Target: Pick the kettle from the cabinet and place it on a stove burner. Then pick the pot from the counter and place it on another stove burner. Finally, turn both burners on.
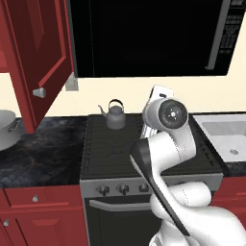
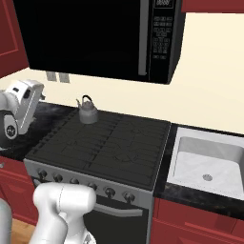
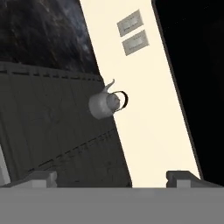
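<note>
The small grey kettle [image 1: 115, 115] stands upright on the stove's rear left burner [image 1: 108, 129], also seen from the right [image 2: 87, 112]. My gripper [image 3: 113, 178] is open with nothing between its fingertips [image 3: 41, 177]. It hangs back from the kettle [image 3: 105, 104], apart from it, and the hand view is rolled. The wide silver pot [image 1: 7, 129] sits on the dark counter [image 1: 43, 149] at the far left, partly cut off by the frame edge. The red cabinet door [image 1: 43, 57] hangs open above it. The other burners [image 2: 119, 143] are bare.
A black microwave [image 2: 95, 38] hangs over the stove. Silver knobs [image 1: 122, 188] line the stove front. A white sink [image 2: 209, 157] lies to the right. Two wall outlets [image 3: 131, 33] sit on the cream wall behind the counter.
</note>
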### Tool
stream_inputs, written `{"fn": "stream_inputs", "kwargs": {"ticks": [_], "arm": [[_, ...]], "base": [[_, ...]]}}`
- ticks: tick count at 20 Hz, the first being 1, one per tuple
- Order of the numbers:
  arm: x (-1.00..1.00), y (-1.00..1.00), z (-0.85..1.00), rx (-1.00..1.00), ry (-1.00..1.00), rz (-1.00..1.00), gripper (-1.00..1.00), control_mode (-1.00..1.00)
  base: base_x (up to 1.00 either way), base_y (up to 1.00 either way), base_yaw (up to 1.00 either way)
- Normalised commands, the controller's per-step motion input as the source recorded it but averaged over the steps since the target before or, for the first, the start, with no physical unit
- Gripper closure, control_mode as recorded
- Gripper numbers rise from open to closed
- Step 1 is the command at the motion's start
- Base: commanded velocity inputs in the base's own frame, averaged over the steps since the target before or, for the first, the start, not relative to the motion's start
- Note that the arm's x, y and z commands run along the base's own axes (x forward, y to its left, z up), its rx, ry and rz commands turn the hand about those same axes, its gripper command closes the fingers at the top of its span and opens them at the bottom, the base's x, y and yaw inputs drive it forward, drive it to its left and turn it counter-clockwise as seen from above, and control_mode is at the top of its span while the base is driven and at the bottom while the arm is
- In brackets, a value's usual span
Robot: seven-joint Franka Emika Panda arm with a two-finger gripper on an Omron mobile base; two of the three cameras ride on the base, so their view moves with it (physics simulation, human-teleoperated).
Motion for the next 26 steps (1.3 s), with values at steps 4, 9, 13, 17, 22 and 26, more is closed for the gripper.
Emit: {"fn": "stream_inputs", "kwargs": {"ticks": [4,9,13,17,22,26], "arm": [[-0.45,0.08,0.11,-0.14,0.16,-0.06,-1.00,-1.00],[-0.64,0.00,-0.08,-0.02,0.00,-0.03,-1.00,-1.00],[-0.59,0.00,-0.04,-0.01,-0.01,-0.03,-1.00,-1.00],[-0.46,0.00,0.00,-0.03,0.00,-0.01,-1.00,-1.00],[-0.11,-0.01,-0.02,-0.01,0.01,0.00,-1.00,-1.00],[0.00,0.00,0.00,0.00,0.00,0.00,-1.00,-1.00]], "base": [[0.00,0.00,0.00],[0.00,0.00,0.00],[0.00,0.00,0.00],[0.00,0.00,0.00],[0.00,0.00,0.00],[0.00,0.00,0.00]]}}
